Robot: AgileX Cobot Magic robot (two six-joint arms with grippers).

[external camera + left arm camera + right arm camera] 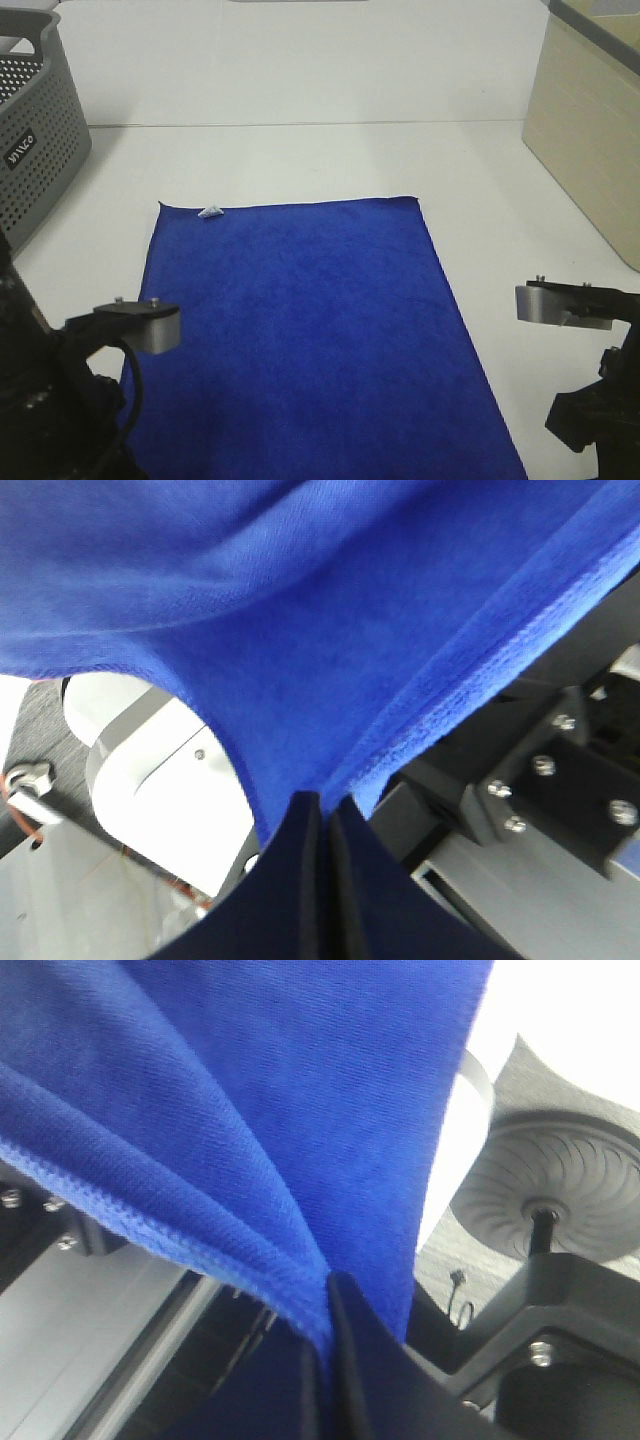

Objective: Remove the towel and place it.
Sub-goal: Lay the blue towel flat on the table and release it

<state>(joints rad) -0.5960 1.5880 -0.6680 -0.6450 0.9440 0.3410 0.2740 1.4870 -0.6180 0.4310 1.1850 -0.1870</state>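
Looking at both wrist views, you've got cloth in both pincers. Left pincer [322,810]: dark fingers pressed together with only a thin seam between them, clamped on the towel [300,630] right at its stitched hem. The cloth fans out away from the fingertips and fills most of that view.

Right pincer [322,1295]: same story. Fingers are closed flat against each other, pinching the towel at a stitched edge, and a fold of cloth spreads away from the tips.

Pose, from the high camera: both arms sit low at the near edge of the table [300,150], one on each side of the towel. You see the black arms and wrists and the grey camera mounts. The left wrist housing [140,325] overlaps the towel's left edge, and the right wrist housing [565,305] is just off its right edge. The fingertips are out of that view, so you can't tell from there exactly which points of the hem you hold.

Beyond the pincers the towel lies spread flat on the table, long side running away from the arms, with the white tag [211,211] at the far left corner.

Well away from both pincers: a grey perforated basket [35,130] beyond the left arm and a beige box [590,130] beyond the right arm. Neither touches the towel.
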